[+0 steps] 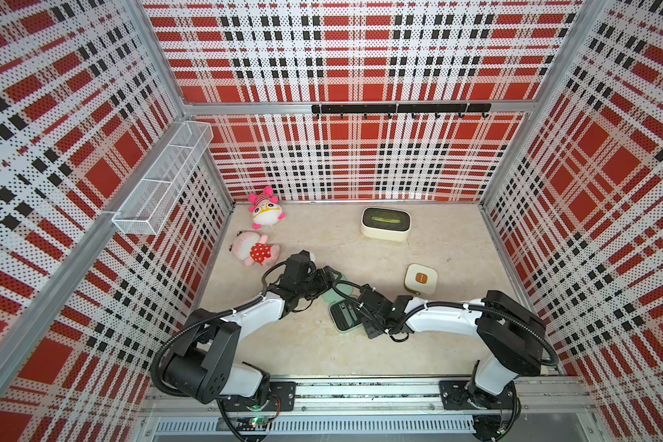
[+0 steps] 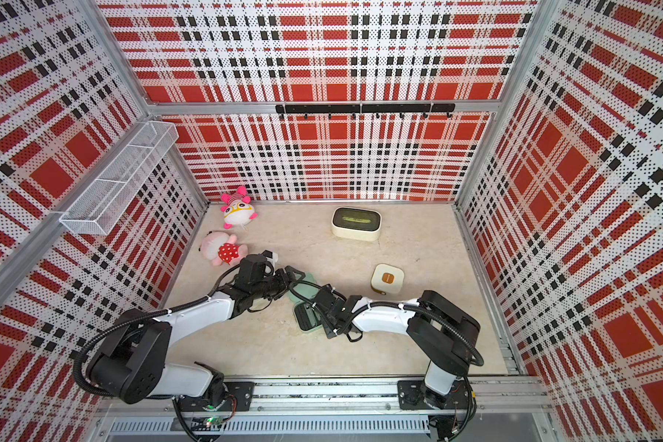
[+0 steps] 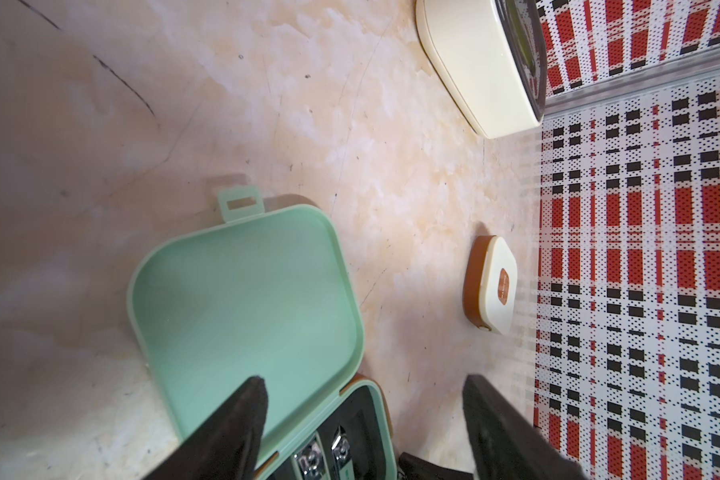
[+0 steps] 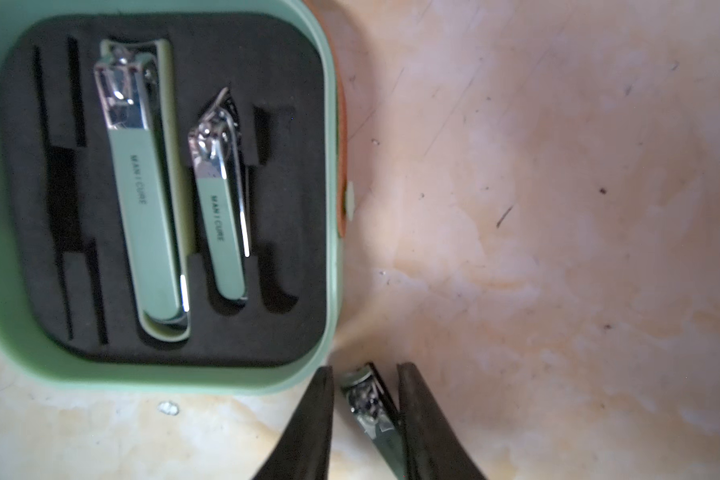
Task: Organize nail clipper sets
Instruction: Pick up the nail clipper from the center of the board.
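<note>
black fingers (image 4: 308, 424) of the right gripper (image 4: 366, 370) stand narrow on either side of a small clipper (image 4: 371, 409), which lies on the table (image 4: 558, 208) just beside a corner of the mint case (image 4: 159, 380). one finger touches the clipper, and a thin gap shows at the other near its tip. whether it is truly gripped i cannot tell.

the mint case sits open near the middle of the table, between the two arms, with its lid (image 3: 246, 299) laid back flat. its black insert (image 4: 292, 199) holds a big clipper (image 4: 146, 208) and a mid clipper (image 4: 221, 216) side by side in their slots, both marked "manicure". narrower slots flank them.

the left gripper (image 3: 364, 379) hangs over the hinge side of the lid with its jaws wide, holding nothing.

a cream case (image 1: 421, 278) with a brown band lies shut, well apart from the mint case toward the right wall. a box (image 1: 385, 223) stands near the back wall.
</note>
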`<state>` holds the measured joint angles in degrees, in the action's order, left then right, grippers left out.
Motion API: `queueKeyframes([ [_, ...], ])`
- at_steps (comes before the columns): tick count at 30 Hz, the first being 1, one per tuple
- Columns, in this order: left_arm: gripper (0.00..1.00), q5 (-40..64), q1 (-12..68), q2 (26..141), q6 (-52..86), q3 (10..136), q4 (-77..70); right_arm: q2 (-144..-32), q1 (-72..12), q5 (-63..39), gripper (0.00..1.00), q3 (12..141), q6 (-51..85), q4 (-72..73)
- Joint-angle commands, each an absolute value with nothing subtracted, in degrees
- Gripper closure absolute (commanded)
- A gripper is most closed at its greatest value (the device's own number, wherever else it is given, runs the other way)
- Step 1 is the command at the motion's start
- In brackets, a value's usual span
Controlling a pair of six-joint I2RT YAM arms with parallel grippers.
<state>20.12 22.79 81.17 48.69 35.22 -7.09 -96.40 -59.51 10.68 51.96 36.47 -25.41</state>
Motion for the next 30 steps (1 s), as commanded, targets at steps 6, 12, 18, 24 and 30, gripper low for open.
queueKeyframes([
  [6, 0.22, 21.1, 21.5, 82.1, 47.5, 35.9, -8.3, -97.2, -59.8, 11.1, 0.79, 51.7, 37.0, -25.3],
  [12, 0.22, 21.4, 21.1, 83.2, 46.8, 36.8, -8.1, -96.1, -59.8, 11.5, 0.85, 52.0, 37.6, -26.1],
  [18, 0.22, 21.7, 21.2, 85.3, 46.3, 38.0, -8.4, -94.1, -59.9, 14.8, 0.86, 54.0, 37.5, -28.2],
  [24, 0.22, 21.5, 20.9, 86.9, 46.1, 37.7, -9.5, -92.6, -59.7, 16.7, 0.86, 56.8, 36.4, -28.4],
  [30, 0.22, 21.5, 20.3, 88.8, 45.9, 36.7, -10.9, -95.6, -59.2, 16.9, 0.86, 61.2, 33.8, -24.7],
])
